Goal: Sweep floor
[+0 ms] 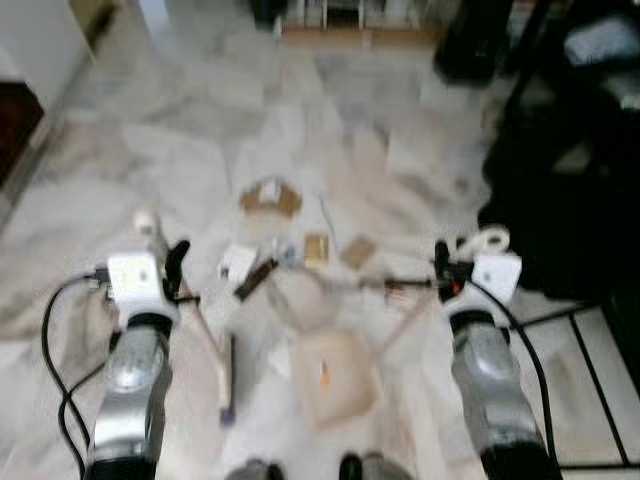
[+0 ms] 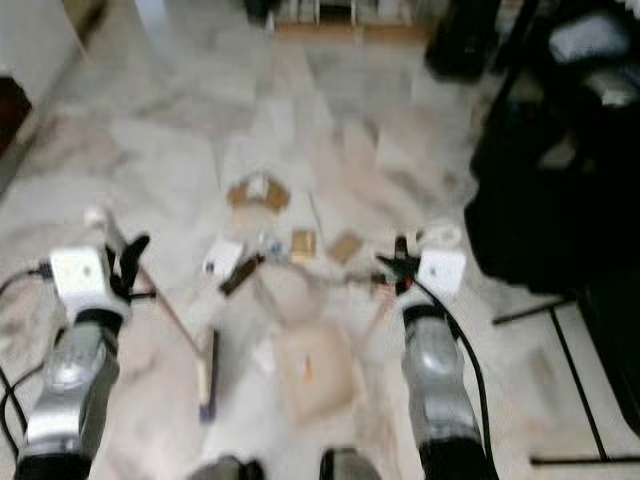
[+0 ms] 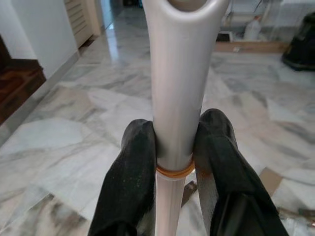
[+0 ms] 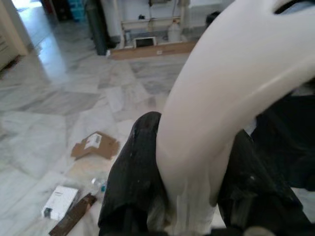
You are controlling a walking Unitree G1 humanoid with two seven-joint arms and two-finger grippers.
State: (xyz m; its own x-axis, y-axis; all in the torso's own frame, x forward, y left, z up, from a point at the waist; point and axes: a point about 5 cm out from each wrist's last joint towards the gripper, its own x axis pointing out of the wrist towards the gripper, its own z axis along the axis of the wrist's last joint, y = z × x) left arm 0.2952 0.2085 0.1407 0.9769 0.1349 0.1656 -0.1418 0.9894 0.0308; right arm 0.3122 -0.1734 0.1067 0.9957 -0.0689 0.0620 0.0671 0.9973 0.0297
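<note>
My left gripper (image 1: 175,262) is shut on the white broom handle (image 3: 179,73). The stick slants down to the broom head (image 1: 228,385) on the marble floor. On the other side, my right gripper (image 1: 443,265) is shut on the white curved dustpan handle (image 4: 231,83). The tan dustpan (image 1: 335,378) rests on the floor between my arms. Litter lies just beyond it: a cardboard scrap (image 1: 270,197), a white box (image 1: 237,262), a dark bar (image 1: 255,278) and small brown pieces (image 1: 316,248). The head views are blurred.
Black furniture (image 1: 560,170) stands close on the right, with a black metal frame (image 1: 580,370) on the floor beside my right arm. A white wall (image 1: 35,40) is at the far left. A wooden board (image 1: 360,37) lies at the back.
</note>
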